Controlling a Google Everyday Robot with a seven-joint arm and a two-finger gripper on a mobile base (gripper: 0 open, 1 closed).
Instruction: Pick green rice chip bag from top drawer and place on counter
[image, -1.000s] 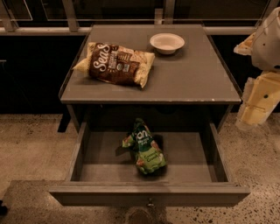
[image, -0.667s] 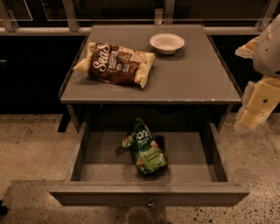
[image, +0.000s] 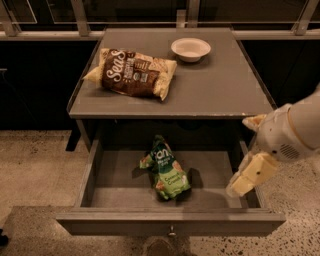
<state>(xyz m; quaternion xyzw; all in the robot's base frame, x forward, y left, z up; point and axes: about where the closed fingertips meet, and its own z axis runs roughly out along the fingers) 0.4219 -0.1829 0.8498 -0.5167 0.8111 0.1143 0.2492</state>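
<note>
Glossy green bag (image: 165, 170), brown-and-cream bag (image: 131, 73), white bowl (image: 190, 49), cream tool (image: 240, 187) at right of grey drawer (image: 110, 223)

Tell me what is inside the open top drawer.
Inside the top drawer I see only the green rice chip bag, near the middle. The end effector hangs over the drawer's right side and covers that corner; the back, under the counter, is in shadow.

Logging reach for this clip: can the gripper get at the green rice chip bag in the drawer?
Likely yes: the top drawer stands open, nothing covers the green rice chip bag, and the gripper hangs at the drawer's right wall.
</note>
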